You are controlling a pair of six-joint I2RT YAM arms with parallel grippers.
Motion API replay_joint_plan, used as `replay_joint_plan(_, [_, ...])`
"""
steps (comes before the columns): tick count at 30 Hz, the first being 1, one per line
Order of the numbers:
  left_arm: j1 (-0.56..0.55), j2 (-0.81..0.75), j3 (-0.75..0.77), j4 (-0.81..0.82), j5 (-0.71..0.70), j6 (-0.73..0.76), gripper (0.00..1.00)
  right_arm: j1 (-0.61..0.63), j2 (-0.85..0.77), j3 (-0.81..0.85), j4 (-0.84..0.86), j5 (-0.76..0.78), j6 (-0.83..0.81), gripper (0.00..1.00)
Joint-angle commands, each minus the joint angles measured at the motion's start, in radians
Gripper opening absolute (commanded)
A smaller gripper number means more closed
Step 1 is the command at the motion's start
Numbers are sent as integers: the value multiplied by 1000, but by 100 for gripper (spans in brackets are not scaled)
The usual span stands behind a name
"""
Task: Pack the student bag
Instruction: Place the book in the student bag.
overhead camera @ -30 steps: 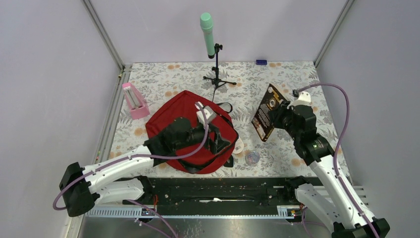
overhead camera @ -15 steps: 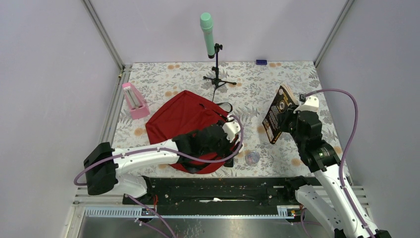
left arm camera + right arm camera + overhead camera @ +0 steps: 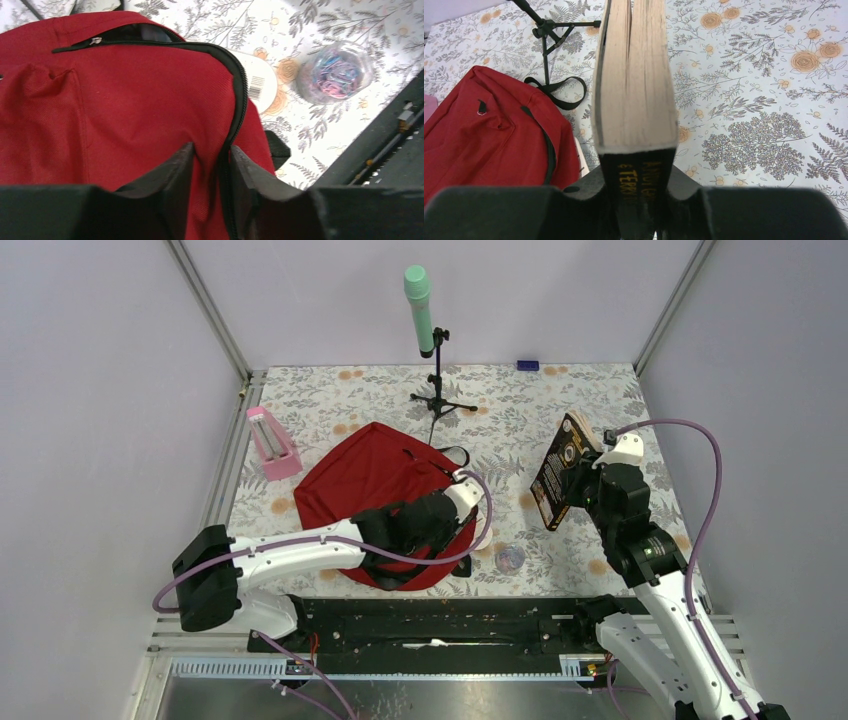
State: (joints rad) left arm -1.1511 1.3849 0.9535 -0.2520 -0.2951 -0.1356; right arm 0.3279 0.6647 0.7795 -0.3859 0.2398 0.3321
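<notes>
Two grips — left jaws shifted along student bag [image 3: 100,90] | book [image 3: 634,75] steady

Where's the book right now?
Top view, right side: the book is clamped in the right gripper, to the right of the bag.

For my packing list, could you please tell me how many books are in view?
1. The book is clamped in the right gripper, held to the right of the student bag. Others may be hidden inside the bag.
</notes>
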Motion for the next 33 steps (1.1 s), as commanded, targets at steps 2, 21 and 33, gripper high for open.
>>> replay_joint_plan(2, [-1, -37, 59, -27, -117, -1, 31, 1, -22, 34, 58, 5, -13, 0])
replay_joint_plan(21, [174, -202, 384, -336, 5, 247, 0, 0, 90, 161, -25, -412, 115, 0])
replay_joint_plan(33, [382, -263, 292, -185, 210, 197, 0, 211, 231, 107, 208, -842, 422, 0])
